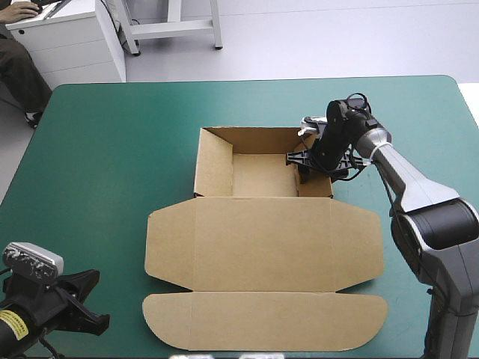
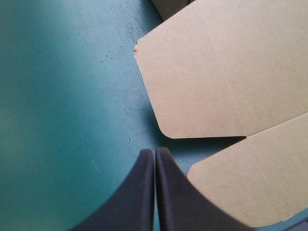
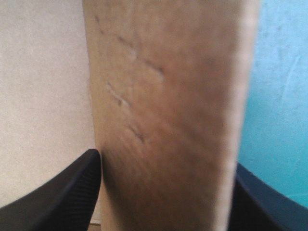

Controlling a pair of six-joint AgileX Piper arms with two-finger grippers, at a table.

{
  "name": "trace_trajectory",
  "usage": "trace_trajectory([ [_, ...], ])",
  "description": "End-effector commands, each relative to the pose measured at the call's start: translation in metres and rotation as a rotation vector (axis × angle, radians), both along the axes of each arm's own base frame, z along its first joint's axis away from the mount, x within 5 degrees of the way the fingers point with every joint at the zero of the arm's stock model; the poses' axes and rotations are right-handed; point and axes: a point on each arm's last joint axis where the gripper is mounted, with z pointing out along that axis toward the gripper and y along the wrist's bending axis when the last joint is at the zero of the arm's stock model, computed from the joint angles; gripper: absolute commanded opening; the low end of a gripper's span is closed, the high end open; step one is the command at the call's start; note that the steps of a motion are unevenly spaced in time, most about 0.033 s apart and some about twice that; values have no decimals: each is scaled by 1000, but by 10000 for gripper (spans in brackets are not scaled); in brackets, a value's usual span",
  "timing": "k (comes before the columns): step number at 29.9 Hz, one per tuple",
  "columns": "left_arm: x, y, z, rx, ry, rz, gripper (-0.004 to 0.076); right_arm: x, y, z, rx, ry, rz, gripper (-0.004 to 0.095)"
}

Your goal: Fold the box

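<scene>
Brown box (image 1: 262, 239) tray, lid flat, right gripper (image 1: 310, 170) astride its wall

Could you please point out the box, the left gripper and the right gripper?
box (image 1: 262, 243), high view, on its flat lid panel.
left gripper (image 2: 155, 153), left wrist view, where its shut fingertips meet.
right gripper (image 3: 166, 163), right wrist view, midway between its parted fingers, at the box's wall.
</scene>
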Motion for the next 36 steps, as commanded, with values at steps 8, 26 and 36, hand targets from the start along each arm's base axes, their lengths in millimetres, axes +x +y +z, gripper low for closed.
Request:
trace_trajectory([
  [8,4,-2,11,-49,-69,5,-10,-14,-8,42,-11,-82,21,401],
  [26,4,-2,11,-48,-67,5,-10,-19,-8,54,13,-103,29,9],
  [36,3,-2,10,-42,-54,5,-10,-23,-24,104,-49,-285,49,-20],
])
